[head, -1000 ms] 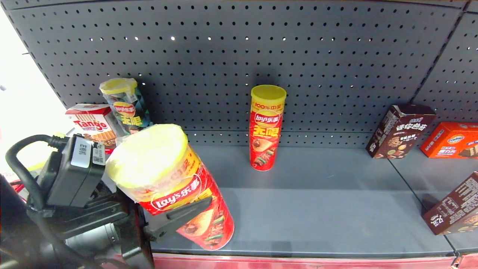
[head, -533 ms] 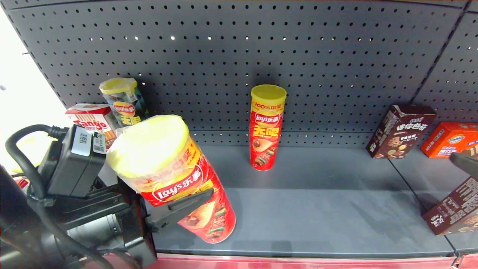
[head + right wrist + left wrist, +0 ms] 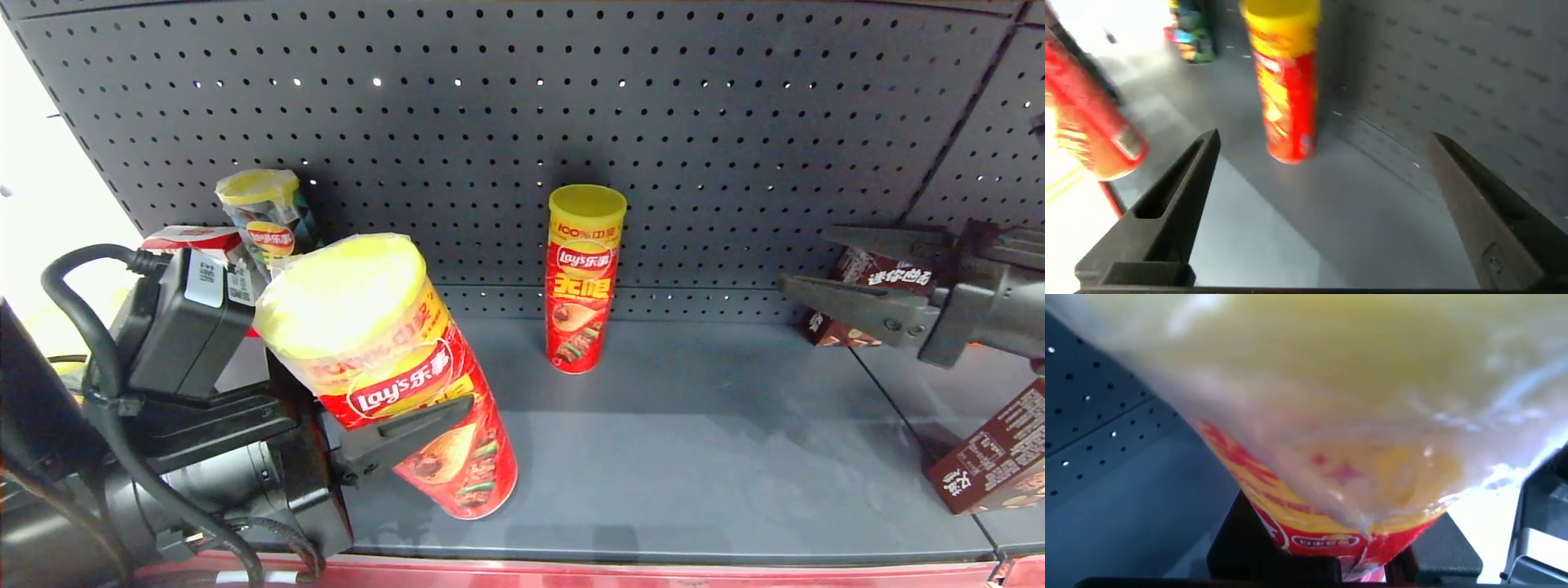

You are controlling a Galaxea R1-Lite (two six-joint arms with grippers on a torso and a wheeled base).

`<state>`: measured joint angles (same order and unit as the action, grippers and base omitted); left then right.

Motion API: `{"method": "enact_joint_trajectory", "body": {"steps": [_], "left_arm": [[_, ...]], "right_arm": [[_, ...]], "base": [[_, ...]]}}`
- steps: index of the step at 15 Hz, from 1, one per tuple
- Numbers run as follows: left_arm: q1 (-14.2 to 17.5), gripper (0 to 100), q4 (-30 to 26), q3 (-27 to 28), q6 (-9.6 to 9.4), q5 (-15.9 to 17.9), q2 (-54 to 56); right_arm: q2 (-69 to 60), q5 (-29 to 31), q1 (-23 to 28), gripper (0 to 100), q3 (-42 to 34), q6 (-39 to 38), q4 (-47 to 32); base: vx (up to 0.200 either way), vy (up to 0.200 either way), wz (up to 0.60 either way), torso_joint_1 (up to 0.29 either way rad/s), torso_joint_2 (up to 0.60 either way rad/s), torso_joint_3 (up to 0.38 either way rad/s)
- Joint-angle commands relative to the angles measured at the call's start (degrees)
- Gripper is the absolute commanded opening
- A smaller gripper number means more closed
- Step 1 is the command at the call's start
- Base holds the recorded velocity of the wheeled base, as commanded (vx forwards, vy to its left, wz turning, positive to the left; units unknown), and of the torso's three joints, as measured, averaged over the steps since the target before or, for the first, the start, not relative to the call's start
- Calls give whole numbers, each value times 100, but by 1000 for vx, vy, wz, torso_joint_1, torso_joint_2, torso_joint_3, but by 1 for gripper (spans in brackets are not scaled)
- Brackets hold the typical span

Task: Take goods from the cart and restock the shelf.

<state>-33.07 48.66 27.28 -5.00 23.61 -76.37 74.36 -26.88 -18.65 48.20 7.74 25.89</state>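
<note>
A red chip can with a yellow lid (image 3: 392, 367) is tilted at the front left of the grey shelf (image 3: 694, 457). My left gripper (image 3: 384, 441) is shut on its middle. Its base is near the shelf surface; contact is unclear. The same can is seen close up in the left wrist view (image 3: 1323, 457). A matching red can (image 3: 584, 278) stands upright against the pegboard at the back centre. My right gripper (image 3: 804, 257) hovers open at the right. In the right wrist view the right gripper (image 3: 1324, 139) faces the standing can (image 3: 1284, 82), and the held can (image 3: 1090, 114) is off to the side.
A dark-wrapped chip can (image 3: 265, 216) and a wafer box (image 3: 192, 238) stand at the back left. A brown cookie box (image 3: 886, 269) sits behind the right gripper, another (image 3: 992, 457) at the front right. The pegboard wall (image 3: 490, 122) closes the back.
The left gripper has lifted the held can slightly and carried it a little right and inward. The right gripper has come in from the right, open, in front of the brown box.
</note>
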Motion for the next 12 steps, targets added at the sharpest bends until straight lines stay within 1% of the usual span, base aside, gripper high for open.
{"method": "enact_joint_trajectory", "body": {"steps": [1,2,4,5,6,7,8,9,10,12], "left_arm": [[3,0,3,-4,-1,-15,-9],[3,0,3,-12,-1,-41,-18],[3,0,3,-21,-1,-59,-62],[3,0,3,14,-1,-59,-88],[3,0,3,23,-1,-59,-88],[-6,0,3,23,-1,-59,-88],[3,0,3,14,-1,-59,-88],[3,0,3,14,-1,-59,-88],[55,0,3,-21,-1,-67,-71],[73,0,3,-21,-1,-67,-71]], "right_arm": [[694,-81,-244,100,383,8,-14],[913,-10,-358,100,488,8,-14],[1291,-168,-411,100,603,43,127],[1537,-511,-429,100,778,52,294],[1643,-608,-429,100,866,52,355],[1898,-880,-429,100,1130,70,443],[2012,-1170,-411,100,1227,96,452],[2012,-1170,-411,100,1227,96,452],[2267,-1689,-315,100,1367,307,610],[2487,-2014,-244,100,1411,360,918]], "base": [[0,0,0,0,0,0],[0,0,0,0,0,0],[0,0,0,0,0,0],[0,0,0,0,0,0],[0,0,0,0,0,0],[0,0,0,0,0,0],[0,0,0,0,0,0],[0,0,0,0,0,0],[0,0,0,0,0,0],[0,0,0,0,0,0]]}}
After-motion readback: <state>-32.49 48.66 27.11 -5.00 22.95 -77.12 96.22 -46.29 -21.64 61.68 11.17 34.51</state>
